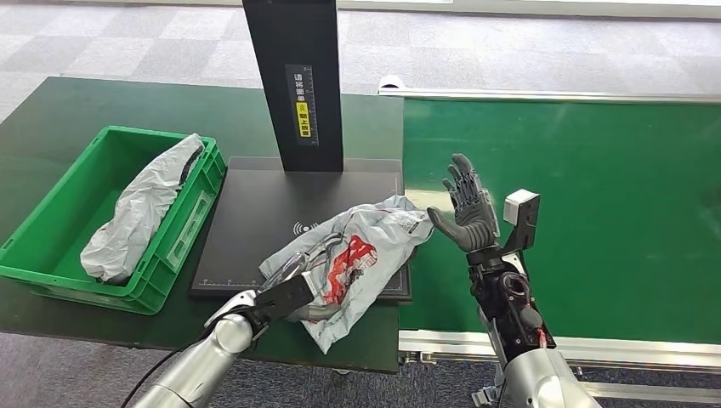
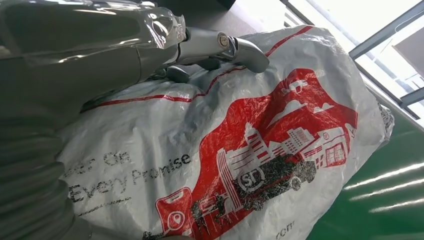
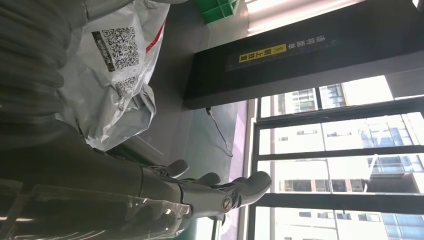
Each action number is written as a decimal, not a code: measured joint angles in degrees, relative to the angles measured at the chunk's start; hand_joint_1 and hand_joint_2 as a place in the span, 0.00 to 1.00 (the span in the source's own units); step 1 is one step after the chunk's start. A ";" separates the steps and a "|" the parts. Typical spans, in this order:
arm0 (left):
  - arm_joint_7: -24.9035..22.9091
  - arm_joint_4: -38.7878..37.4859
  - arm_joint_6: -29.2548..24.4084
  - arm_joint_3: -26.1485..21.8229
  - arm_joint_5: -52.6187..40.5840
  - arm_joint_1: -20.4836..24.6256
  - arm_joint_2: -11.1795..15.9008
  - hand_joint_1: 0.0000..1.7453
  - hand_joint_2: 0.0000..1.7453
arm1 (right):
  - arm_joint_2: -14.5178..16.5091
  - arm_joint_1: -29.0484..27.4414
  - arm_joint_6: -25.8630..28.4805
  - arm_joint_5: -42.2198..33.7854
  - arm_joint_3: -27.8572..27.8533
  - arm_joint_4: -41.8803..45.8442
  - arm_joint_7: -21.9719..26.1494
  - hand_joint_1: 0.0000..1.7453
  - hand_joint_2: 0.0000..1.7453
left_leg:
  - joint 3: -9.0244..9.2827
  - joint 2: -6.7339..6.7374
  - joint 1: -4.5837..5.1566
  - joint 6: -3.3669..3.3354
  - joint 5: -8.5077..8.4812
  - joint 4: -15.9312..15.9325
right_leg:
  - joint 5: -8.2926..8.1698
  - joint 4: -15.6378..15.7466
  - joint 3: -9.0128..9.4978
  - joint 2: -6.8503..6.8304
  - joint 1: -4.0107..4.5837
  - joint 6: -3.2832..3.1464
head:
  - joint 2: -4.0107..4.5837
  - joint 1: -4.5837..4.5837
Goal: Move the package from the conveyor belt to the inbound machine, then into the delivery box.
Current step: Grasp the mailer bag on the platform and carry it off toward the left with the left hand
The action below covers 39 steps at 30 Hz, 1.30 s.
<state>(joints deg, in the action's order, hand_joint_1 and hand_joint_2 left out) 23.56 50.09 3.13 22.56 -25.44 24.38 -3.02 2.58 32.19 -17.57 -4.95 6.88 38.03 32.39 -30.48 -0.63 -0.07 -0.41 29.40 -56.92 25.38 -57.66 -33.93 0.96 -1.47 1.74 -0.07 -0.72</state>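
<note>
A grey plastic package with red print lies crumpled on the black plate of the inbound machine, its near end hanging over the plate's near edge. My left hand holds the package's near left edge; its fingers lie over the top of the package, and the thumb is hidden. My right hand stands upright and open, fingers spread, over the left edge of the green conveyor belt, close beside the package's right end. The right wrist view shows the package with its QR label.
The green delivery box stands left of the plate with another grey package inside. The machine's black post rises at the plate's far edge. A dark green table carries box and machine; the belt's metal rail runs along its near side.
</note>
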 joint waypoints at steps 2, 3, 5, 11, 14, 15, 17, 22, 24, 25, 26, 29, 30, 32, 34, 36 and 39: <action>-1.94 -0.32 -0.90 0.48 -3.03 0.29 0.05 0.00 1.00 | -0.11 -0.12 0.39 0.09 0.03 0.09 -0.19 0.00 1.00 | 0.02 -0.02 0.00 0.00 0.00 0.00 | 0.00 0.00 0.03 -0.02 0.00 0.00 | 0.00 0.01; -3.59 -0.59 -1.88 0.82 -5.52 0.50 0.06 0.00 1.00 | -0.21 -0.25 0.79 0.41 0.10 0.14 -0.32 0.00 1.00 | 0.05 -0.03 0.00 0.00 0.00 0.00 | 0.00 0.00 0.07 -0.03 0.00 0.00 | 0.00 0.01; -6.86 -1.20 -4.35 1.38 -10.55 0.78 0.03 0.21 1.00 | -0.54 -0.68 1.72 1.55 0.45 0.43 -0.59 0.00 1.00 | 0.11 -0.04 0.00 0.00 0.01 0.01 | 0.01 0.00 0.15 -0.06 0.00 0.00 | 0.00 0.02; -9.10 -0.78 -11.11 -0.14 -16.82 -1.06 -0.17 0.99 1.00 | -2.29 -3.64 2.96 3.88 1.48 3.44 -2.86 0.00 1.00 | 0.26 0.02 0.00 0.02 0.05 0.02 | 0.01 0.03 0.28 0.00 0.00 0.00 | 0.00 0.01; -7.31 1.72 -12.39 -2.99 -14.87 -3.09 -0.29 1.00 1.00 | -3.23 -6.00 3.03 2.92 1.49 4.78 -3.95 0.00 1.00 | 0.33 0.01 -0.01 0.03 0.04 0.02 | 0.01 0.02 0.27 0.00 0.04 0.00 | 0.00 0.00; -6.74 2.71 -12.74 -3.99 -14.12 -3.76 -0.33 1.00 1.00 | -3.50 -6.95 3.25 2.36 1.48 5.00 -4.14 0.00 1.00 | 0.33 0.01 -0.01 0.04 0.04 0.02 | 0.01 0.02 0.26 0.00 0.06 -0.01 | 0.00 -0.01; -5.65 4.38 -13.33 -5.65 -12.62 -4.87 -0.44 1.00 1.00 | -3.85 -9.06 3.95 1.18 1.45 5.36 -4.11 0.00 1.00 | 0.30 0.01 -0.04 0.04 0.04 0.02 | 0.02 0.01 0.23 0.00 0.08 -0.01 | 0.00 -0.01; -2.99 6.71 -12.70 -8.37 -8.73 -6.44 -0.62 1.00 1.00 | -4.52 -13.73 5.08 -0.71 0.89 8.20 -3.75 0.00 1.00 | 0.13 0.00 -0.08 0.04 0.04 0.02 | 0.03 -0.01 0.09 -0.01 0.08 -0.02 | 0.00 0.00; -2.80 6.86 -12.73 -8.57 -8.53 -6.55 -0.65 1.00 1.00 | -4.58 -14.15 5.09 -0.87 0.77 8.61 -3.76 0.00 1.00 | 0.11 0.00 -0.08 0.04 0.04 0.02 | 0.03 -0.01 0.08 -0.02 0.08 -0.02 | 0.00 0.00; -2.75 6.89 -12.75 -8.59 -8.48 -6.56 -0.65 1.00 1.00 | -4.58 -14.20 5.09 -0.89 0.75 8.70 -3.78 0.00 1.00 | 0.11 0.00 -0.08 0.04 0.04 0.02 | 0.03 -0.01 0.07 -0.02 0.08 -0.02 | 0.00 0.00; -2.40 7.01 -12.85 -8.76 -8.18 -6.66 -0.67 1.00 1.00 | -4.60 -14.56 5.07 -1.01 0.58 9.21 -3.91 0.00 1.00 | 0.09 0.00 -0.08 0.04 0.04 0.02 | 0.03 -0.01 0.06 -0.01 0.08 -0.02 | 0.00 0.00; 0.85 8.91 -13.30 -10.71 -5.22 -8.08 -0.93 1.00 1.00 | -4.63 -17.41 4.57 -1.52 -1.33 13.83 -4.99 0.00 1.00 | 0.01 0.01 -0.03 0.04 0.05 0.02 | 0.03 0.00 -0.02 -0.01 0.03 -0.01 | 0.00 0.00; 1.62 9.52 -13.35 -11.26 -4.49 -8.50 -1.01 1.00 1.00 | -4.64 -18.12 4.41 -1.59 -1.87 15.10 -5.23 0.00 1.00 | -0.01 0.02 -0.02 0.04 0.05 0.02 | 0.03 0.01 -0.05 -0.01 0.02 -0.01 | 0.00 0.00; 1.73 9.86 -13.38 -11.51 -4.40 -8.70 -1.05 1.00 1.00 | -4.64 -18.44 4.35 -1.59 -2.08 15.82 -5.26 0.00 1.00 | -0.01 0.02 -0.02 0.04 0.05 0.02 | 0.03 0.01 -0.05 -0.01 0.02 -0.01 | 0.00 0.00; 2.42 10.17 -13.75 -11.70 -4.05 -8.96 -1.11 1.00 1.00 | -4.64 -18.56 4.34 -1.58 -2.27 16.17 -5.28 0.00 1.00 | -0.02 0.02 -0.02 0.04 0.05 0.02 | 0.03 0.01 -0.06 0.00 0.02 -0.01 | 0.00 0.00; 4.45 10.82 -14.82 -11.87 -3.05 -9.40 -1.17 1.00 1.00 | -4.64 -18.57 4.34 -1.57 -2.52 16.26 -5.28 0.00 1.00 | -0.03 0.02 -0.02 0.04 0.05 0.02 | 0.03 0.00 -0.09 0.00 0.03 -0.01 | 0.00 0.00; 9.11 12.94 -17.37 -12.42 -0.02 -10.32 -1.27 1.00 1.00 | -4.64 -18.57 4.34 -1.58 -2.88 16.27 -5.27 0.00 1.00 | -0.08 0.02 -0.02 0.04 0.05 0.02 | 0.03 0.00 -0.14 0.00 0.03 -0.01 | 0.00 0.00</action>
<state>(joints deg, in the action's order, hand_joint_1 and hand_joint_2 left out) 32.67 63.03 -14.25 10.15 -25.45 14.06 -4.30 -2.05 13.62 -13.22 -6.53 4.00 54.29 27.12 -30.56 -0.61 -0.10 -0.37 29.45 -56.91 25.41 -57.65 -34.07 0.96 -1.44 1.73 -0.07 -0.72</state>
